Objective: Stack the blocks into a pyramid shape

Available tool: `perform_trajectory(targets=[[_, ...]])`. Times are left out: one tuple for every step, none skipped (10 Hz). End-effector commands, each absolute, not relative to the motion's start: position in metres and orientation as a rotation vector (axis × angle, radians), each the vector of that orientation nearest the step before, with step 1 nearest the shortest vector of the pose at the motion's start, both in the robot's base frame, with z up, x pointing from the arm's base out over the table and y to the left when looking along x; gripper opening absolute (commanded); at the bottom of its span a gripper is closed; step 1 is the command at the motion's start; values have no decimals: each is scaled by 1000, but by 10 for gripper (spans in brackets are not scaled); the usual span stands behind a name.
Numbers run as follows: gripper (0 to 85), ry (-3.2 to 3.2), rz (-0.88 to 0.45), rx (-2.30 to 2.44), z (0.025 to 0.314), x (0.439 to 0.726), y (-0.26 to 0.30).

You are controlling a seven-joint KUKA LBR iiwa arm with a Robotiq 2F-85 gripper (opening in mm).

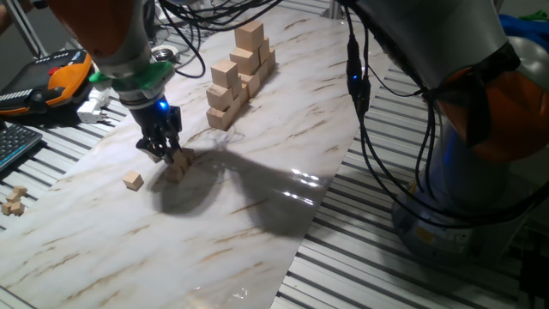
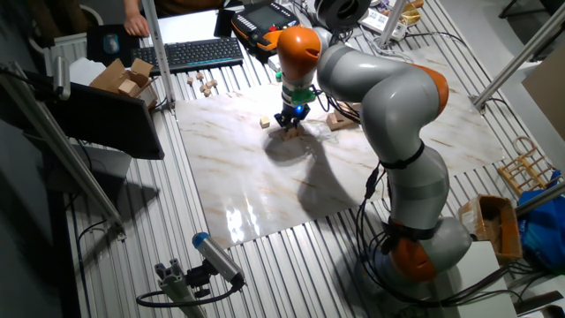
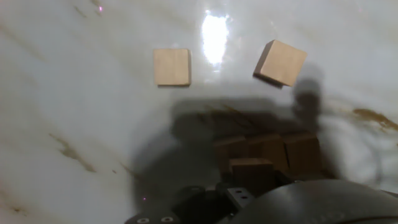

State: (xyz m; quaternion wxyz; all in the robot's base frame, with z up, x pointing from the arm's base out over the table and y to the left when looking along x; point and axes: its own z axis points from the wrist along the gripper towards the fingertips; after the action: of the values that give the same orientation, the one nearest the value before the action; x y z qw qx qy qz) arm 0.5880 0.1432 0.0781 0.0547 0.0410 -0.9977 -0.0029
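From one fixed view, the gripper hangs low over the small pile of blocks near the counter's left side, one loose block beside; whether the fingers grasp anything I cannot tell. In the hand view the bottom row runs left to right with one cube atop, so a nudge on lifting away could topple it.

The robot's black two-finger gripper is covering part of the small pile of light-wood cubes on the table, so its jaws are staying unreadable. In the hand view that pile is sitting in deep shadow, its lower edge cut off by the gripper body.
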Motion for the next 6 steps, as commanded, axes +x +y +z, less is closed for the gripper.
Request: perform_trajectory(targets=[[0,-3033,-14,134,75,588,142],[0,-3033,-26,139,75,588,141],[0,-3038,-25,144,75,589,142],[0,-3053,-24,142,75,590,142],[0,-3064,-26,143,75,592,142],[0,-3065,-22,150,75,595,140]])
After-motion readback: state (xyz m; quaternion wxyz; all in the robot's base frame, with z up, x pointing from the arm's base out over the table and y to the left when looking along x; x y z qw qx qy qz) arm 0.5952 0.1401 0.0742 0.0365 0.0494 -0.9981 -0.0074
